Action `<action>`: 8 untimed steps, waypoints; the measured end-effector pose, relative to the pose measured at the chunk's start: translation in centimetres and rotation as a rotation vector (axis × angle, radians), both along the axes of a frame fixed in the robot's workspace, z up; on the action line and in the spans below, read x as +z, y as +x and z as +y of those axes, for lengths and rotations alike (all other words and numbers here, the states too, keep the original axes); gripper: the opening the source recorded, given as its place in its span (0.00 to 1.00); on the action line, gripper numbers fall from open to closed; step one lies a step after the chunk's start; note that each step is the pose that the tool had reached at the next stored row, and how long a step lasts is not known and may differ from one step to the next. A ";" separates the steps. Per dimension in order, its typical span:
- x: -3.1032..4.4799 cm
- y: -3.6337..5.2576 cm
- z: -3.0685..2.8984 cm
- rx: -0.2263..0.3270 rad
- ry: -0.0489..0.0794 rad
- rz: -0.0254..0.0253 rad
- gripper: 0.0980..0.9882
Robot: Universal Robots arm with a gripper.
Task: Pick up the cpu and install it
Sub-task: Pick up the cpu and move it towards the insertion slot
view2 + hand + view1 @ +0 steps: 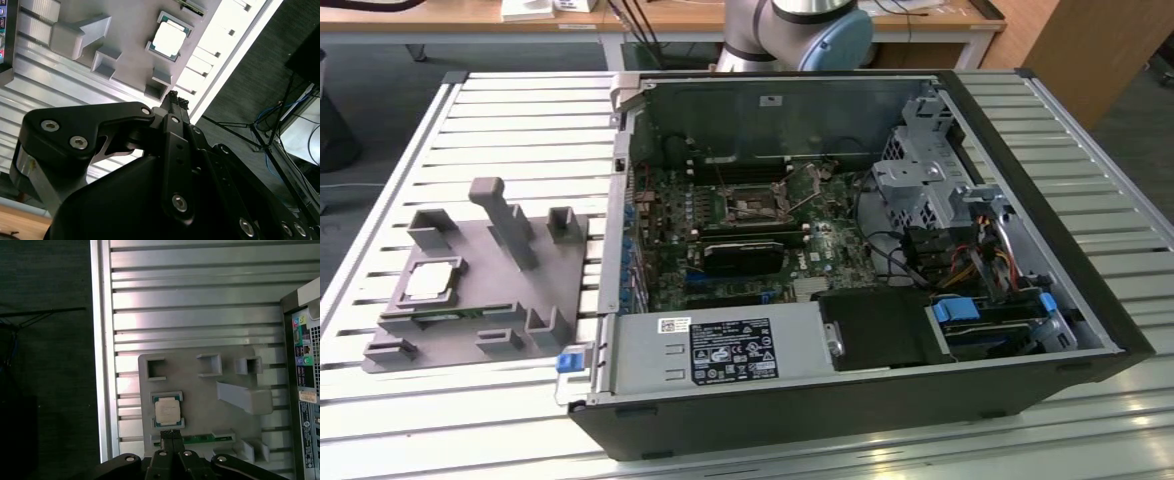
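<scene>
Hand [170, 432]: the two fingers are pressed together, tips touching, with nothing held between them. It hangs above the grey plastic fixture [200, 390], apart from it.

Just ahead of the fingertips lies the cpu [167, 410]. It sits flat in a shallow square recess of the fixture, silvery top facing up and open to the hand. Low grey lips of the recess border it on two opposite sides.

Close below the fingertips a narrow green strip [200, 439] lies along a slot in the fixture.

Further from the hand, beyond the cpu, a tall slanted post [245, 396] and several small open box-shaped pockets rise from the fixture.

The fixture rests on the slatted metal bench [190, 315].

Farthest off stands the open computer case [854, 300], lying on the bench beside the fixture, its motherboard [747, 230] exposed. The arm's base [794, 30] stands behind the case.
</scene>
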State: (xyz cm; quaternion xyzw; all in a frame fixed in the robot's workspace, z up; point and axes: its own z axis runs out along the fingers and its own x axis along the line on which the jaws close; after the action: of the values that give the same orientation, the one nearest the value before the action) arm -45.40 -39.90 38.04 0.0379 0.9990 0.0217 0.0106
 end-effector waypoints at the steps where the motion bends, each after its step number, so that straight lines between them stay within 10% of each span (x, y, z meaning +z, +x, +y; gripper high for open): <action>1: -0.03 0.00 0.00 0.000 0.000 0.0002 0.01; 8: -0.20 0.00 0.00 0.000 0.000 0.0006 0.01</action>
State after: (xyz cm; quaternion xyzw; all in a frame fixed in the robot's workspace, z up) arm -45.41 -39.90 37.84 0.0379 0.9990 0.0217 0.0103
